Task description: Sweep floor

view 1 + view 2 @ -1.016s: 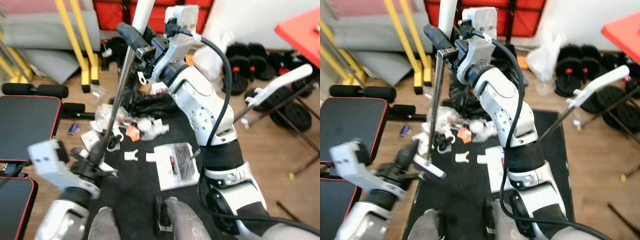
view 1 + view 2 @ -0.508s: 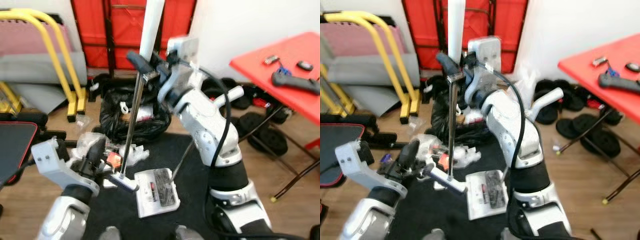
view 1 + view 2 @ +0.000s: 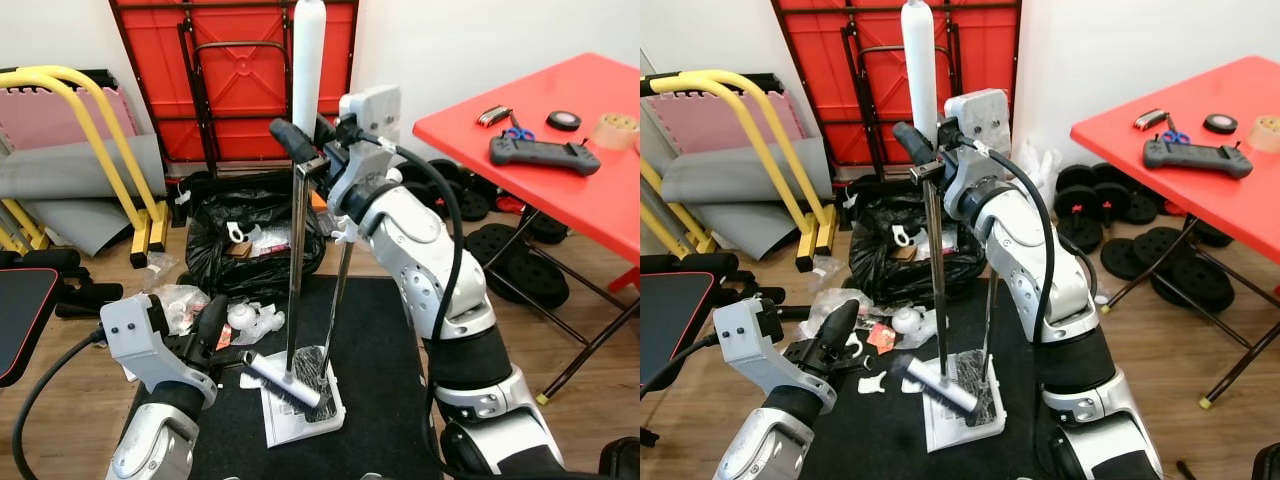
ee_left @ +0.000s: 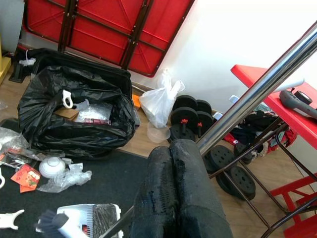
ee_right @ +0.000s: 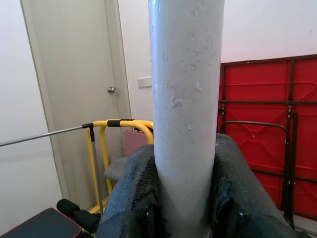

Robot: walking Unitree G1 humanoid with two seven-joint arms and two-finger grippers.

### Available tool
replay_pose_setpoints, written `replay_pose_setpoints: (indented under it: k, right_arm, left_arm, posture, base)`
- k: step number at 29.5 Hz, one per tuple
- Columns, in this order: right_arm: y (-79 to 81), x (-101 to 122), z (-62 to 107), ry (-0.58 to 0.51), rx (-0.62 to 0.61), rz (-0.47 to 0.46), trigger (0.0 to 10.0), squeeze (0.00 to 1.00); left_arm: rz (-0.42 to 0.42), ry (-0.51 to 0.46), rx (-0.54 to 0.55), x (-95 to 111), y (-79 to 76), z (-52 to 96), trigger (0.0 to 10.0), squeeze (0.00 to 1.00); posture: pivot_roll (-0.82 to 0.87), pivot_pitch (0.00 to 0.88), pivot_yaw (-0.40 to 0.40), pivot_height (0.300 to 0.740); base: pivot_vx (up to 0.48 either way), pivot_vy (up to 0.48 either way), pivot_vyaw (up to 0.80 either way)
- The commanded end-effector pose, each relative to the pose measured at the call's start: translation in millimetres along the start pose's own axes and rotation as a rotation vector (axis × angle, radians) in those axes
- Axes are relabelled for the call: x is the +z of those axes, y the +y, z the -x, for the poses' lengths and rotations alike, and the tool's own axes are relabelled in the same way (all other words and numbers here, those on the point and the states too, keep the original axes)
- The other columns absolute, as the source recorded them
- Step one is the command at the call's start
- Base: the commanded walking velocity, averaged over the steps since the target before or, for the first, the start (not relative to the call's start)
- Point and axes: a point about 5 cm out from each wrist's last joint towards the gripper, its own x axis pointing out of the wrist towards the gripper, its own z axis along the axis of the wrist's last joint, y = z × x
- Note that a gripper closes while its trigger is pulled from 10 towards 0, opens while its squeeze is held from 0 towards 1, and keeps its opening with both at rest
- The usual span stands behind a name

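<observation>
Silver-armed robot's right hand (image 3: 925, 150) grips a white broom handle (image 3: 921, 70) held upright. Its left hand (image 3: 840, 330), fingers together, is held empty and low, near a white dustpan (image 3: 965, 405) on the black mat (image 3: 1025, 440).

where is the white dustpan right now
In the left eye view the white dustpan sits on the black floor mat, centre, just in front of the black rubbish bag.

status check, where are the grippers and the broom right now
Right gripper clamped on white handle, up high. Left gripper low by brush head over dustpan. Litter and black bag ahead.
</observation>
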Motion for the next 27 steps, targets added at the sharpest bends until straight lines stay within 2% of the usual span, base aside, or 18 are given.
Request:
replay_pose_setpoints:
  k: [1, 5, 10, 11, 12, 14, 17, 20, 21, 22, 23, 24, 26, 27]
  right_arm:
    - [0.1, 10, -0.1, -0.061, -0.006, 0.0, 10.0, 0.0]
    - [-11.5, 7, -2.7, -0.06, -0.099, -0.027, 10.0, 0.0]
    - [-14.7, 5, -4.0, -0.051, -0.131, -0.026, 10.0, 0.0]
    - [-20.6, 2, -8.1, -0.018, -0.206, -0.045, 10.0, 0.0]
    - [-20.6, 2, -8.1, -0.018, -0.206, -0.045, 10.0, 0.0]
    - [-32.4, -9, -16.3, 0.075, -0.354, -0.019, 10.0, 0.0]
    - [-37.2, -16, -19.1, 0.088, -0.4, -0.034, 10.0, 0.0]
    - [-36.2, -14, -19.7, 0.038, -0.401, -0.033, 10.0, 0.0]
    - [-35.7, -8, -20.7, -0.065, -0.408, -0.047, 10.0, 0.0]
    - [-35.7, -8, -20.7, -0.065, -0.408, -0.047, 10.0, 0.0]
    - [-35.0, -8, -22.6, -0.111, -0.404, -0.093, 10.0, 0.0]
    - [-35.0, -8, -22.6, -0.111, -0.404, -0.093, 10.0, 0.0]
    - [-35.3, -5, -23.6, -0.236, -0.446, -0.146, 10.0, 0.0]
    - [-35.3, -5, -23.6, -0.236, -0.446, -0.146, 10.0, 0.0]
  left_arm:
    - [-0.014, 0.025, -0.013, -5, 1.8, -0.4, 10.0, 0.0]
    - [-0.057, 0.044, -0.018, -7, -0.2, 1.2, 10.0, 0.0]
    - [-0.065, 0.048, -0.022, -8, -1.1, 1.7, 10.0, 0.0]
    - [-0.085, 0.059, -0.032, -8, -2.9, 3.9, 10.0, 0.0]
    - [-0.085, 0.059, -0.032, -8, -2.9, 3.9, 10.0, 0.0]
    - [-0.109, 0.076, -0.044, -7, -5.3, 11.9, 10.0, 0.0]
    - [-0.107, 0.085, -0.042, -7, -5.2, 17.9, 10.0, 0.0]
    - [-0.104, 0.088, -0.04, -5, -5.0, 23.7, 10.0, 0.0]
    - [-0.102, 0.09, -0.037, -4, -5.2, 26.8, 10.0, 0.0]
    - [-0.102, 0.09, -0.037, -4, -5.2, 26.8, 10.0, 0.0]
    - [-0.102, 0.095, -0.034, -3, -6.0, 30.8, 10.0, 0.0]
    - [-0.102, 0.095, -0.034, -3, -6.0, 30.8, 10.0, 0.0]
    - [-0.111, 0.109, -0.029, -1, -7.6, 38.7, 10.0, 0.0]
    - [-0.111, 0.109, -0.029, -1, -7.6, 38.7, 10.0, 0.0]
  posture:
    - [-0.08, 0.079, -0.068, 0.74]
    - [-0.07, 0.089, -0.065, 0.74]
    - [-0.07, 0.089, -0.065, 0.74]
    - [-0.06, 0.108, -0.06, 0.74]
    - [-0.06, 0.108, -0.06, 0.74]
    - [-0.05, 0.13, -0.051, 0.74]
    - [-0.05, 0.135, -0.05, 0.74]
    - [-0.04, 0.144, -0.044, 0.74]
    - [-0.03, 0.152, -0.041, 0.74]
    - [-0.03, 0.152, -0.041, 0.74]
    - [-0.03, 0.182, -0.036, 0.74]
    - [-0.03, 0.182, -0.036, 0.74]
    - [-0.03, 0.208, -0.033, 0.74]
    - [-0.03, 0.208, -0.033, 0.74]
  base:
    - [0.0, 0.0, 0.0]
    - [0.0, 0.0, 0.0]
    - [0.0, 0.0, 0.0]
    - [0.0, 0.0, 0.0]
    - [0.0, 0.0, 0.0]
    - [0.0, 0.0, 0.0]
    - [0.0, 0.0, 0.0]
    - [0.0, 0.0, 0.0]
    - [0.0, 0.0, 0.0]
    - [0.0, 0.0, 0.0]
    - [0.0, 0.0, 0.0]
    - [0.0, 0.0, 0.0]
    - [0.0, 0.0, 0.0]
    - [0.0, 0.0, 0.0]
